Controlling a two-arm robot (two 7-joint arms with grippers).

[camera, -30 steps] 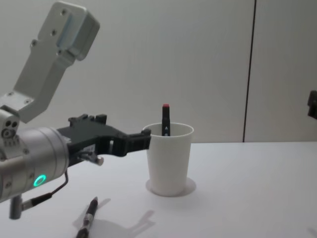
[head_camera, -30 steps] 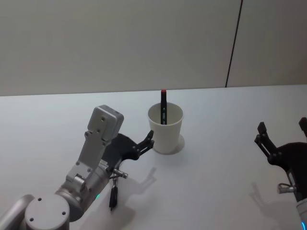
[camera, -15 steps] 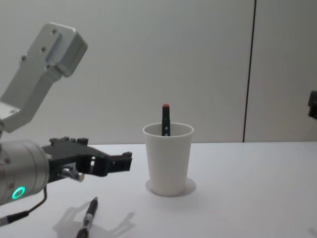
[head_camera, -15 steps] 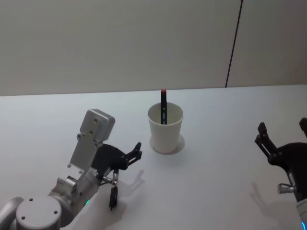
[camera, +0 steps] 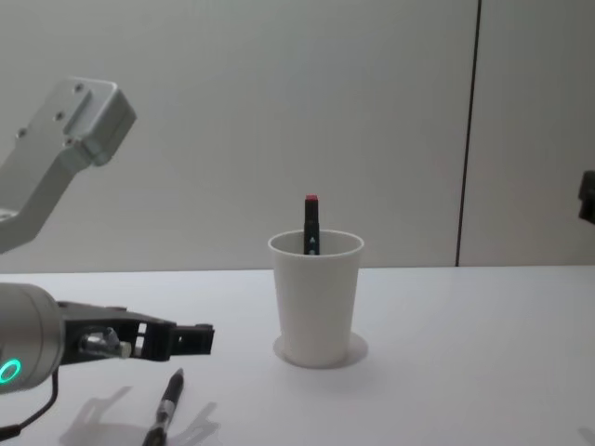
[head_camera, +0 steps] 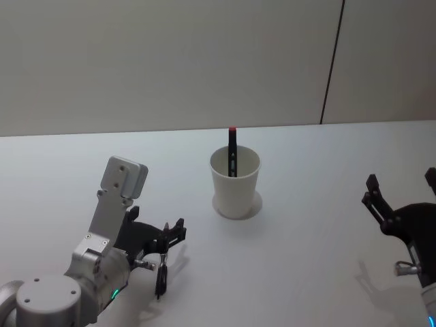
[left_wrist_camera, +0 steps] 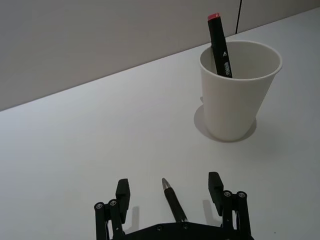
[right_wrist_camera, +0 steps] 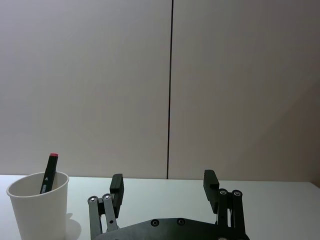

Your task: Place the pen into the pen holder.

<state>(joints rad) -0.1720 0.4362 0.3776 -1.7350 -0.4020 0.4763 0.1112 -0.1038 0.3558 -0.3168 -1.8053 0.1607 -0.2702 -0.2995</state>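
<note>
The pen holder (head_camera: 236,188) is a white paper cup standing upright mid-table, also in the chest view (camera: 316,302). A black marker with a red cap (head_camera: 232,144) leans inside it. A dark pen (head_camera: 161,274) lies flat on the table near the front left, also in the chest view (camera: 165,411). My left gripper (head_camera: 174,234) hovers open just above that pen; in the left wrist view the pen (left_wrist_camera: 175,206) lies between the spread fingers of the left gripper (left_wrist_camera: 169,184). My right gripper (head_camera: 402,181) is open and holds nothing at the right edge.
The white table (head_camera: 313,225) has a plain grey wall behind it with a dark vertical seam (head_camera: 332,61). In the right wrist view the pen holder (right_wrist_camera: 38,206) stands far off from the right gripper (right_wrist_camera: 163,181).
My left gripper has drawn back from beside the cup toward the front left and dropped lower, ending over the pen lying on the table. The right arm and cup have not moved.
</note>
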